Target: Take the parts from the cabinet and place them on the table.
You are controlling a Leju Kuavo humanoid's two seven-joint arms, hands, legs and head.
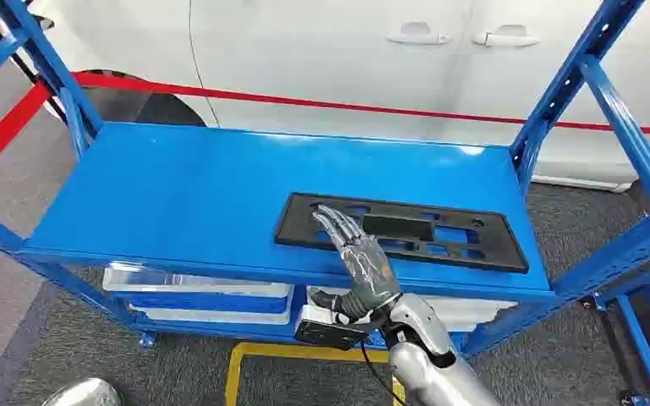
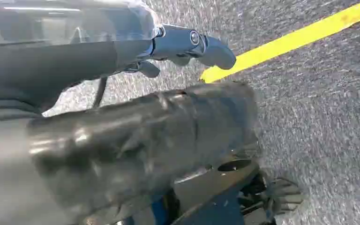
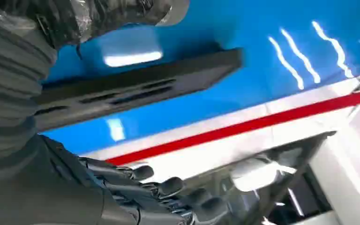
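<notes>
A flat black plastic part [image 1: 402, 231] with several cut-outs lies on the top shelf of the blue cabinet [image 1: 178, 194], towards the right front. My right hand [image 1: 360, 258] reaches in over the shelf's front edge, fingers stretched out and spread over the part's near left end, holding nothing. From the right wrist the part [image 3: 136, 84] shows as a dark slab beyond the hand, with the dark fingers [image 3: 168, 190] apart from it. My left hand [image 2: 187, 44] hangs low over the grey floor, its fingers loose and empty.
Blue uprights [image 1: 588, 63] stand at the shelf's corners. Clear plastic bins [image 1: 195, 292] sit on the lower shelf. A white car stands close behind, beyond a red barrier tape. Yellow tape [image 1: 305, 351] marks the grey carpet in front.
</notes>
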